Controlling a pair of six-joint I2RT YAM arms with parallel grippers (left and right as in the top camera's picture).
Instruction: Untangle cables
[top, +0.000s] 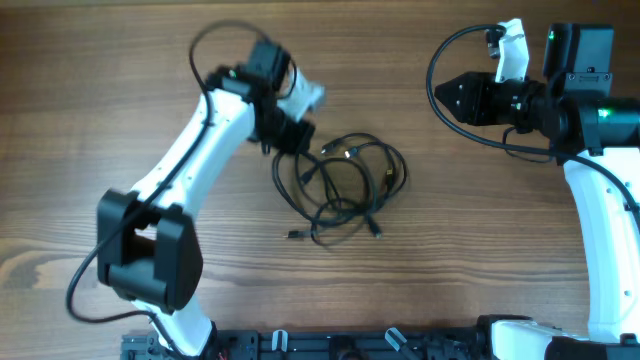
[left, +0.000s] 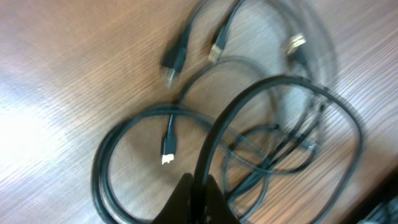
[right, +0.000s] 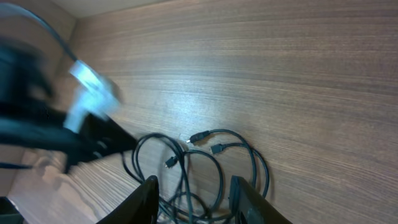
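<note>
Where the wood-grain desk (top: 450, 250) fills the overhead view, the thin black rubbery cables (top: 335, 200) lie in one loose, rounded tangle near its middle. The hard black left claw (top: 297, 140) sits at the tangle's upper left edge, and the right claw (top: 445, 98) hangs well apart.

In the left wrist view, the left claw (left: 198, 196) is pinched closed on one glossy strand of the cables (left: 249, 93). Four small plug ends (left: 168, 149) show clearly.

In the right wrist view, the right claw (right: 198, 199) stands open and empty. Its two fingers (right: 148, 199) frame the coiled cables (right: 217, 149).
</note>
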